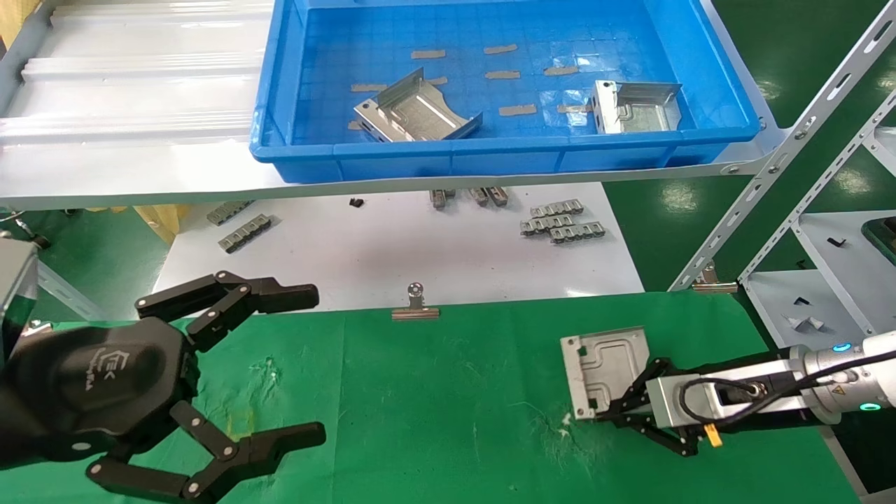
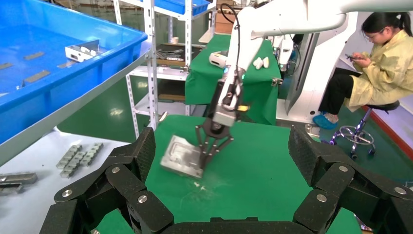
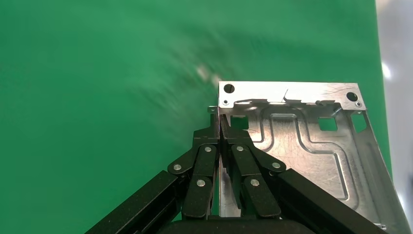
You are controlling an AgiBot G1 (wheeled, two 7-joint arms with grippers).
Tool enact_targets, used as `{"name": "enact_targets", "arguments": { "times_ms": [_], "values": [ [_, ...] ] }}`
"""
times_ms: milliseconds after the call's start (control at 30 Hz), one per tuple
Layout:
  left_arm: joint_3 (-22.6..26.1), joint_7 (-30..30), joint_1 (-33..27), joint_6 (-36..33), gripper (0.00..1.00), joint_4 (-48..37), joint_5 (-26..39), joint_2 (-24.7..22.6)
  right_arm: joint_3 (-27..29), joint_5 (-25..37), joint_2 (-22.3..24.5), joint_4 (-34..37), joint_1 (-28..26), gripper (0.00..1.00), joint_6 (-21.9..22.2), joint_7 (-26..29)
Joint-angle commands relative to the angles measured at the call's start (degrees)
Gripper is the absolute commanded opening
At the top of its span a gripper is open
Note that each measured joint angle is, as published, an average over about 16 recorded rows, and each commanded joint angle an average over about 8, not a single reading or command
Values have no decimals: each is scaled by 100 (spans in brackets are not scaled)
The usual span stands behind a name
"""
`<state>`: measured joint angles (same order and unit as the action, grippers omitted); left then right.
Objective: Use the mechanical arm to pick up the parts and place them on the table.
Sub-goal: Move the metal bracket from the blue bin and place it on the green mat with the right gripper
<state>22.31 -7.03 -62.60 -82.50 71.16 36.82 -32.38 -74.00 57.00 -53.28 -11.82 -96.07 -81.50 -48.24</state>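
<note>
1 part (image 1: pixel 603 365) is pinched by its side flange between the clenched fingers (image 3: pixel 220 141) of the right gripper (image 1: pixel 616 411), low over the table (image 1: pixel 434 413). Judgement: lower until the sheet sits flat on the cloth, then release without dragging. 2 parts (image 1: pixel 413 112) wait in the blue bin (image 1: pixel 490 157), well beyond the fingertips. Left gripper (image 1: pixel 308 364) hangs spread wide, idle and empty.

Shiny embossed metal part (image 1: pixel 603 364), scuffed green cloth table (image 1: pixel 434 413).
</note>
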Motion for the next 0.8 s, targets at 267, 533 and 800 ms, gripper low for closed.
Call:
{"name": "enact_targets", "arguments": {
  "times_ms": [267,533,800],
  "values": [
    [0,0,0,0,100,0,0,0,84,-107,-309,593,51,0,208,-147],
    [0,0,0,0,100,0,0,0,131,-186,-314,766,-55,0,-192,-168],
    [0,0,0,0,100,0,0,0,35,-56,-375,893,2,29,-410,-204]
  ]
}}
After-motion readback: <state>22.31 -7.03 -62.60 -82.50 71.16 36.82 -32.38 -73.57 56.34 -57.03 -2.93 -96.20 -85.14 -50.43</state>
